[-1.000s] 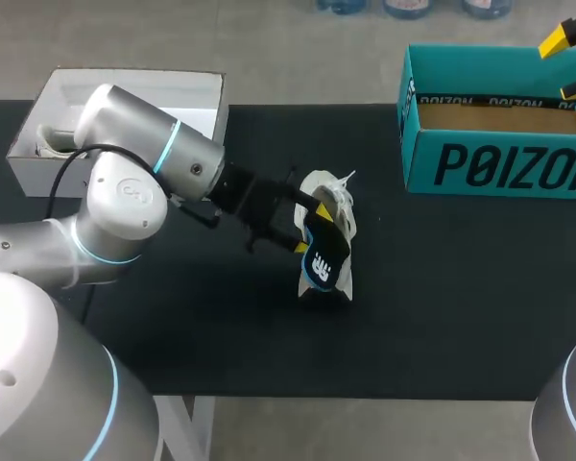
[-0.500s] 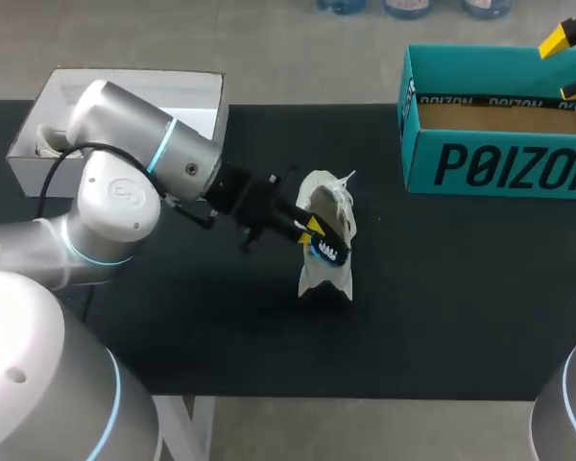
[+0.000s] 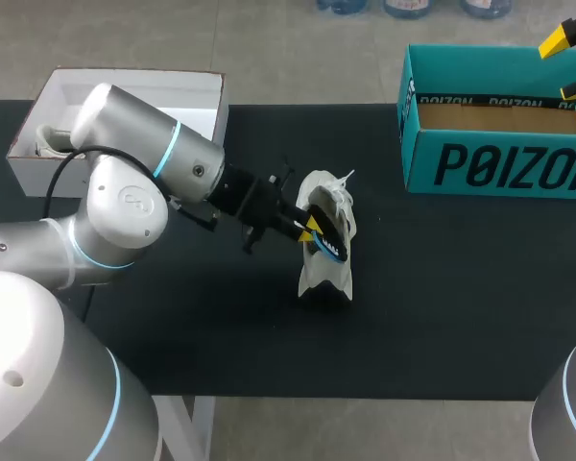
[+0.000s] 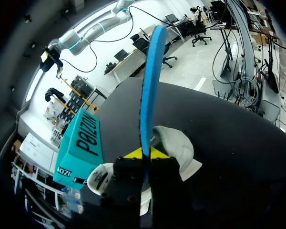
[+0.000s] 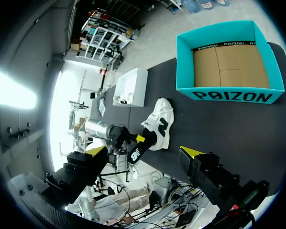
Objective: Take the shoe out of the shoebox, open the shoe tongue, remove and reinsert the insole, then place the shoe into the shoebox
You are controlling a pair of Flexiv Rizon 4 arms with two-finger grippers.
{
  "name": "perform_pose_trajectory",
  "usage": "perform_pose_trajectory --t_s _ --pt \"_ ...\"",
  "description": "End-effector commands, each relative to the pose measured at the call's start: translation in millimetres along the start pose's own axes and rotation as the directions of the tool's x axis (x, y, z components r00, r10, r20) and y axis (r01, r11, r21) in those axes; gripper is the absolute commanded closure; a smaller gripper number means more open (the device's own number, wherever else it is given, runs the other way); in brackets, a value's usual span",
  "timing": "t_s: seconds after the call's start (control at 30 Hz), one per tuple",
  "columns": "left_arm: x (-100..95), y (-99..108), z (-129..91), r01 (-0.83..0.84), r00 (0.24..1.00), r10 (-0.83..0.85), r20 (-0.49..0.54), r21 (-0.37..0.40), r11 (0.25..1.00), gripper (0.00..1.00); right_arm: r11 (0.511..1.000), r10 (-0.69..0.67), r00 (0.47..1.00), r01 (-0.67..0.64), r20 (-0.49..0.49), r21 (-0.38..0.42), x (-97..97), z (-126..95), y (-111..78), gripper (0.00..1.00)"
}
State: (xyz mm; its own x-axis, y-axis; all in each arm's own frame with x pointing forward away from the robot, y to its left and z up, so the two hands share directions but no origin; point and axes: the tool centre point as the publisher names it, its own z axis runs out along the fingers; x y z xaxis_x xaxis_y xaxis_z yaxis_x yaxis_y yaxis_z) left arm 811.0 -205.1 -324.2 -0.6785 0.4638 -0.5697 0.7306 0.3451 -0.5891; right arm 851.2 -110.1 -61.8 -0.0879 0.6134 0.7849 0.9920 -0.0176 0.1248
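Note:
A white sneaker (image 3: 324,277) stands in the middle of the black table, toe toward the back edge. My left gripper (image 3: 311,229) is at the shoe's opening, shut on the blue and black insole (image 3: 329,246). In the left wrist view the insole (image 4: 150,81) runs edge-on out from between the yellow tips of the left gripper (image 4: 144,153), above the sneaker (image 4: 181,145). My right gripper (image 3: 568,62) hangs open, high above the teal shoebox (image 3: 499,168), holding nothing. From the right wrist view the sneaker (image 5: 163,117) and the teal shoebox (image 5: 229,95) lie far below.
The teal shoebox is open, and only its brown cardboard floor shows inside. A white box (image 3: 125,96) stands at the table's back left corner, behind my left arm (image 3: 134,192). Bare black table (image 3: 461,288) lies to the right of the shoe.
My left gripper has shut on the insole. The insole, earlier showing its flat black face, now stands edge-on against the shoe's opening. The right arm has not moved.

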Motion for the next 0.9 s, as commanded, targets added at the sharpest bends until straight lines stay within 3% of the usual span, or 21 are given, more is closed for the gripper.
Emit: perform_pose_trajectory --t_s 0.03,0.37,0.47,0.5,0.53,0.57,0.67,0.7,0.8,0.87,0.9 --pt "-7.2 8 10 0.014 1.0 -0.014 0.003 -0.023 1.0 1.0 1.0 0.001 1.0 -0.001 0.003 0.004 0.0 0 1.6 0.0" --pt "-14.2 29 10 0.096 0.993 -0.088 0.074 -0.1 0.99 1.0 1.0 0.001 1.0 -0.001 0.003 0.004 0.0 0 1.6 0.0" --pt "-12.6 28 8 0.102 0.992 -0.095 0.081 -0.092 0.99 1.0 1.0 0.001 1.0 -0.001 0.003 0.004 0.0 0 1.6 0.0" --pt "-11.3 24 6 0.097 0.993 -0.091 0.08 -0.079 0.992 0.81 1.0 0.001 1.0 -0.001 0.003 0.004 0.0 0 1.6 0.0" --pt "-10.8 22 4 0.095 0.993 -0.089 0.079 -0.074 0.993 0.69 1.0 0.001 1.0 -0.001 0.003 0.004 0.0 0 1.6 0.0" --pt "-10.0 19 2 0.089 0.993 -0.083 0.08 -0.071 0.994 0.61 1.0 0.001 1.0 -0.001 0.003 0.004 0.0 0 1.6 0.0" --pt "-7.6 11 -5 0.078 0.994 -0.073 0.085 -0.06 0.995 0.51 1.0 0.001 1.0 -0.001 0.003 0.004 0.0 0 1.6 0.0" --pt "-6.9 8 -7 0.076 0.994 -0.071 0.086 -0.055 0.996 0.41 1.0 0.001 1.0 -0.001 0.003 0.004 0.0 0 1.6 0.0" --pt "-5.1 1 -11 0.065 0.994 -0.061 0.087 -0.047 0.997 0.52 1.0 0.001 1.0 -0.001 0.003 0.004 0.0 0 1.6 0.0" --pt "-4.4 -2 -11 0.055 0.995 -0.052 0.08 -0.044 0.997 0.67 1.0 0.001 1.0 -0.001 0.003 0.004 0.0 0 1.6 0.0" --pt "-4.5 -3 -10 0.056 0.996 -0.053 0.074 -0.042 0.998 0.69 1.0 0.001 1.0 -0.001 0.003 0.004 0.0 0 1.6 0.0"
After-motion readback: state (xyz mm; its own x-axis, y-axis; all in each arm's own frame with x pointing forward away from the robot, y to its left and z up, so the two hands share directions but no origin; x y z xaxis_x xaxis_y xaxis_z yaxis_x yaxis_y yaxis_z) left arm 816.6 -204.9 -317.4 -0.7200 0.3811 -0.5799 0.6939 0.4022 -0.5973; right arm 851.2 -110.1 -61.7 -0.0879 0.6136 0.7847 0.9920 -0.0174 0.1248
